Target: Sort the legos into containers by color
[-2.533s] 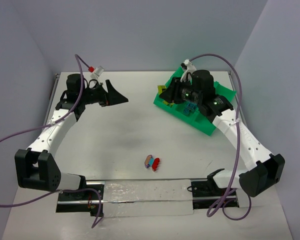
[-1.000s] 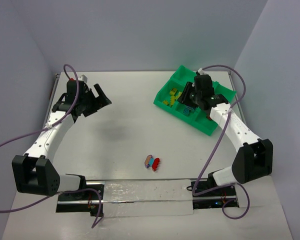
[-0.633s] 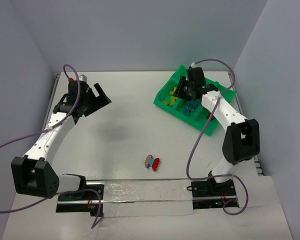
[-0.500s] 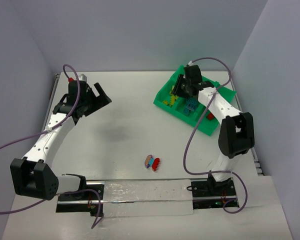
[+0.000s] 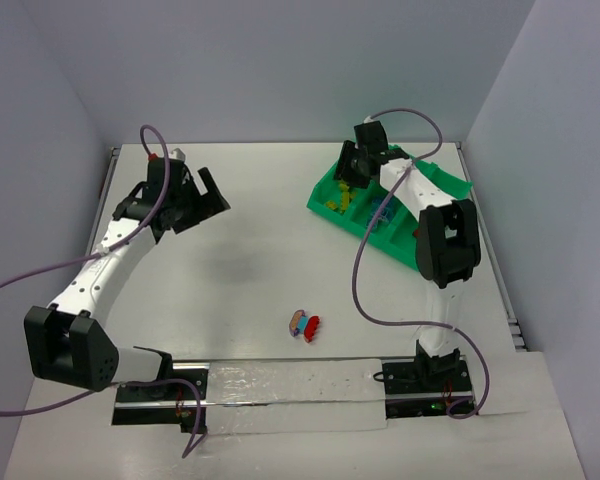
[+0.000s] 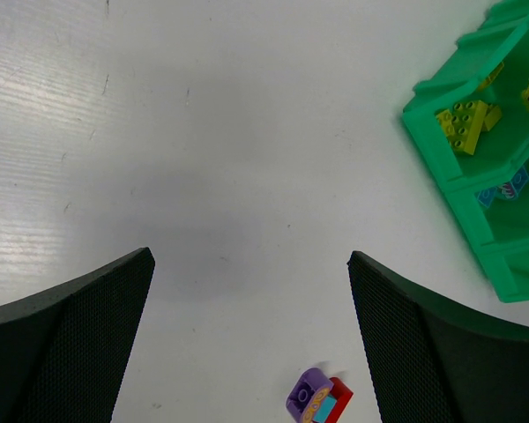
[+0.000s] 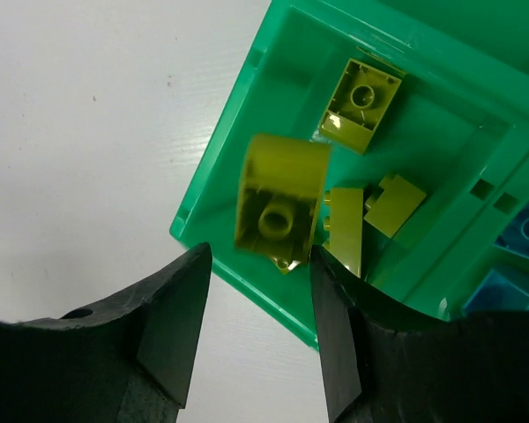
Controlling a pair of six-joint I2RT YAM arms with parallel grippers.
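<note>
Right tool (image 7: 257,264) hangs over the tray's (image 7: 286,79) left compartment, jaws parted. Yellow brick (image 7: 280,198) looks loose between them, clear of the left finger, lined up to join the other yellows (image 7: 363,92). Left tool (image 6: 251,260) spread wide, empty, above the worktop (image 6: 203,132). You've a purple-and-red cluster (image 6: 317,398) unsorted near centre.

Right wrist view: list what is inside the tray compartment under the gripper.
Olive-yellow legos only: an upturned brick, two small bricks side by side, and a larger blurred brick nearest the right gripper. That one covers the compartment floor beneath it.
</note>
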